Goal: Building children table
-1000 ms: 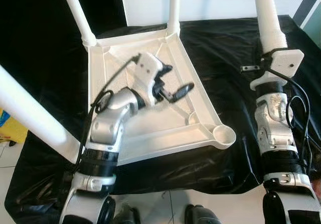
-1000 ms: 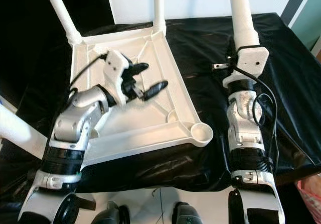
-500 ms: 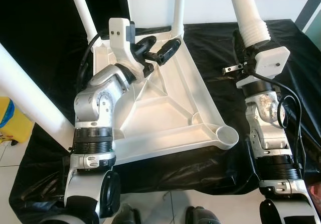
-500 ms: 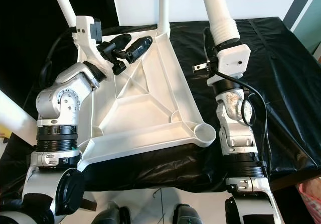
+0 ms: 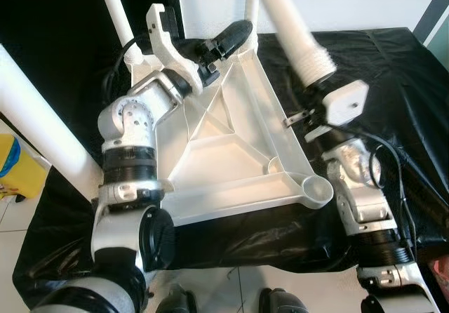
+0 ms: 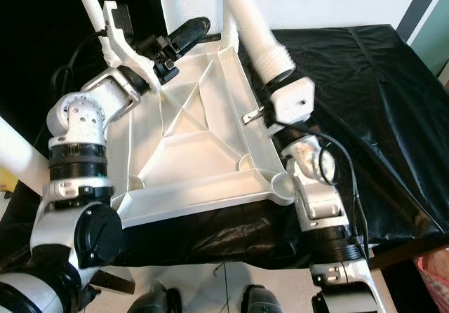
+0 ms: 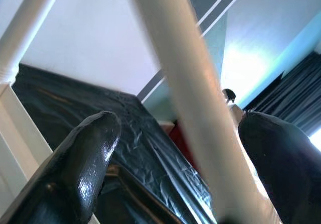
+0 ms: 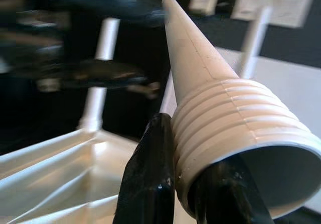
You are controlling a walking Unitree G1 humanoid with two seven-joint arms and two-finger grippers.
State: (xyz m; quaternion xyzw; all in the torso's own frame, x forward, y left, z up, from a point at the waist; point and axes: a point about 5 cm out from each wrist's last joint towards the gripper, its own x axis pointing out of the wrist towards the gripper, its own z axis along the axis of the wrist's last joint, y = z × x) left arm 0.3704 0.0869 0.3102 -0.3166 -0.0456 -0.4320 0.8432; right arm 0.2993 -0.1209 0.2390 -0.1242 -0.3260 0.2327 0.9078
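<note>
The upturned table top (image 5: 231, 158) lies on the sheet (image 5: 379, 67) — a loose leg (image 5: 295, 32) slants over its right edge.

Black plastic sheet (image 5: 393, 74) over work surface, yellow obj (image 5: 12, 169) on floor at left.

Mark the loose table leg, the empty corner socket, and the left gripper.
table leg (image 5: 309, 55), left eye view, on its ribbed threaded end.
corner socket (image 5: 313, 187), left eye view, on the round cup's rim.
left gripper (image 5: 223, 41), left eye view, between the black fingertips.
</note>
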